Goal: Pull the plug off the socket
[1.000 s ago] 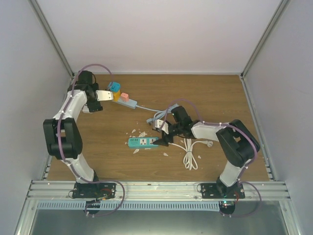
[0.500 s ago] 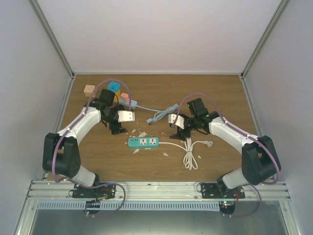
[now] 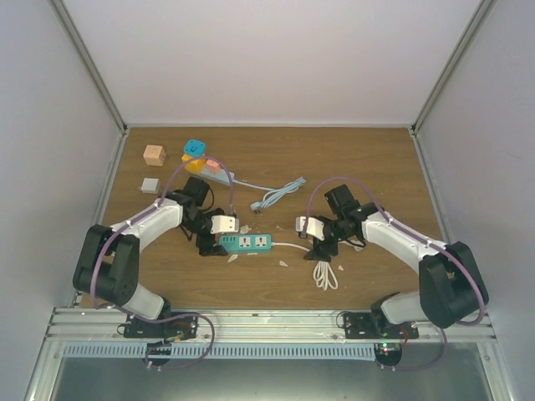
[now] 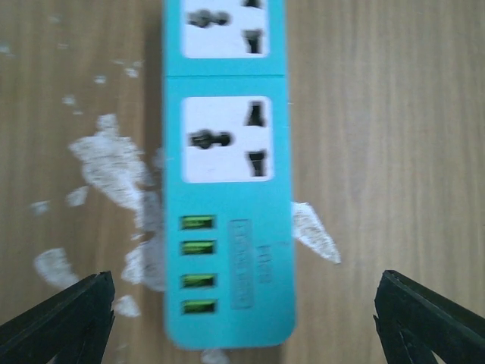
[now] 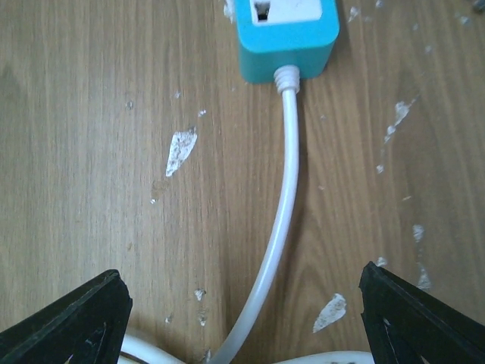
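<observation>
The socket, a pale grey-blue power strip (image 3: pixel 224 176), lies at the back left with a blue plug (image 3: pixel 195 148), a yellow plug (image 3: pixel 195 163) and a salmon plug (image 3: pixel 213 166) in it. Its thin pale cable (image 3: pixel 280 194) runs right. Both grippers are away from it, at the teal strip (image 3: pixel 245 242). My left gripper (image 3: pixel 209 244) is open and empty over the teal strip's USB end (image 4: pixel 227 174). My right gripper (image 3: pixel 318 248) is open and empty over the teal strip's white cable (image 5: pixel 284 189), close to the strip's other end (image 5: pixel 286 38).
A peach cube (image 3: pixel 154 154) and a small grey block (image 3: pixel 150 185) sit at the far left. The white cable lies coiled (image 3: pixel 324 271) near the right arm. White scuffs (image 4: pixel 106 163) mark the wooden table. Grey walls close in three sides.
My left gripper has left the socket area and swung near and right to the teal strip's left end. My right gripper has moved right, over the white cable.
</observation>
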Controlling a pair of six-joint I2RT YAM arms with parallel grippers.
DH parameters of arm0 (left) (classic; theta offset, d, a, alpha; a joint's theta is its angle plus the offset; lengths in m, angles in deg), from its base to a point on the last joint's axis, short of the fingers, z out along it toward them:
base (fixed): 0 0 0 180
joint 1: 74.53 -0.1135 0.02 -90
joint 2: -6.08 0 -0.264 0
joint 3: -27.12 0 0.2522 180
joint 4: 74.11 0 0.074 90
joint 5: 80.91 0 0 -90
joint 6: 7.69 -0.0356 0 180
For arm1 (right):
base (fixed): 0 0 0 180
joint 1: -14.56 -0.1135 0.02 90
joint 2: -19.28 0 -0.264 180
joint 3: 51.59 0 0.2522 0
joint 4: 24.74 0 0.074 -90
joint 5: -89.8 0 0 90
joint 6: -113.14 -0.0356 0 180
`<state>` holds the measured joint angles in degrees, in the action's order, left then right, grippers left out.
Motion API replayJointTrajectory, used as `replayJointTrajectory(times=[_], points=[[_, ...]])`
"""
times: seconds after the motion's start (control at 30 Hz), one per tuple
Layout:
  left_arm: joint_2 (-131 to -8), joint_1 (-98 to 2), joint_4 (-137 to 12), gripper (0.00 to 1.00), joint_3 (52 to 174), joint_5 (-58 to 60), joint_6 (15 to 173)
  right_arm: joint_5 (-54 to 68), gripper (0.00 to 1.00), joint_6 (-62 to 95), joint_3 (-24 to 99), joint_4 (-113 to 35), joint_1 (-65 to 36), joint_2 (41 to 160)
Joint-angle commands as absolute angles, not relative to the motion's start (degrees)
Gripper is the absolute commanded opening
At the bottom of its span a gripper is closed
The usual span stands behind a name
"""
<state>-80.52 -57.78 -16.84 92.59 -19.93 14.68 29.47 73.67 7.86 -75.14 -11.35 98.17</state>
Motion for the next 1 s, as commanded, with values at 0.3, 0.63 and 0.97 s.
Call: replayJointTrajectory(times=[0.3,0.63,0.97], points=[[-82.2,-51.3,-24.8,0.78,88.4,-20.9,19.4,19.5,0.83,77.5,1.8,-74.8,-10.5,99.2],[-85.9,-40.5,-32.9,0.58,89.8,-20.6,26.9,14.3,0.83,88.1,0.2,-78.4,1.3,95.6],[-98.4,-28.5,-40.4,0.58,99.8,-18.1,32.3,10.9,0.83,104.0,0.3,-82.2,21.4,93.3]])
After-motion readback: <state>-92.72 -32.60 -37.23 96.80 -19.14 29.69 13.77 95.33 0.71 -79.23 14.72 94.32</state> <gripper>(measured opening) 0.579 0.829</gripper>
